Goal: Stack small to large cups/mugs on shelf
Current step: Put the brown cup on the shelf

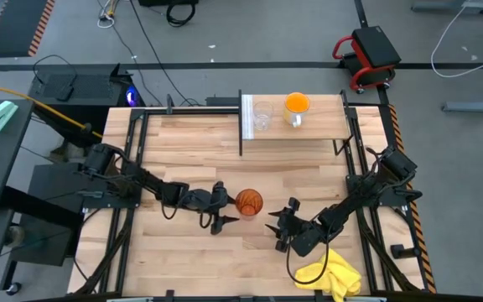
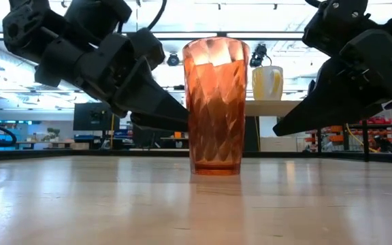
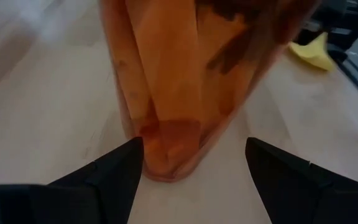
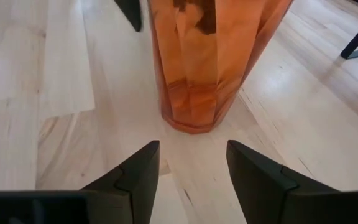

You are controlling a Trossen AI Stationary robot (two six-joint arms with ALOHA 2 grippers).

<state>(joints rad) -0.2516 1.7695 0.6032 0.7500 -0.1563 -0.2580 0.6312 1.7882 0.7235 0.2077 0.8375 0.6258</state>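
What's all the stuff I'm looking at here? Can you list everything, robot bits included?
Tumbler: one, translucent amber-orange, upright on the table's middle, between the two grippers.
Orange mug: one, orange with a pale handle, on the shelf.
Glass cup: one, clear, on the shelf beside the mug.
Shelf: one, light wood with a white end panel, at the table's far edge.
Yellow cloth: one, crumpled, at the table's near right corner.
Table: one, light wood.
Red and black machine: one, on the floor beyond the table.
Left gripper: one, dark, open, just left of the tumbler.
Right gripper: one, dark, open, right of the tumbler, a little apart.
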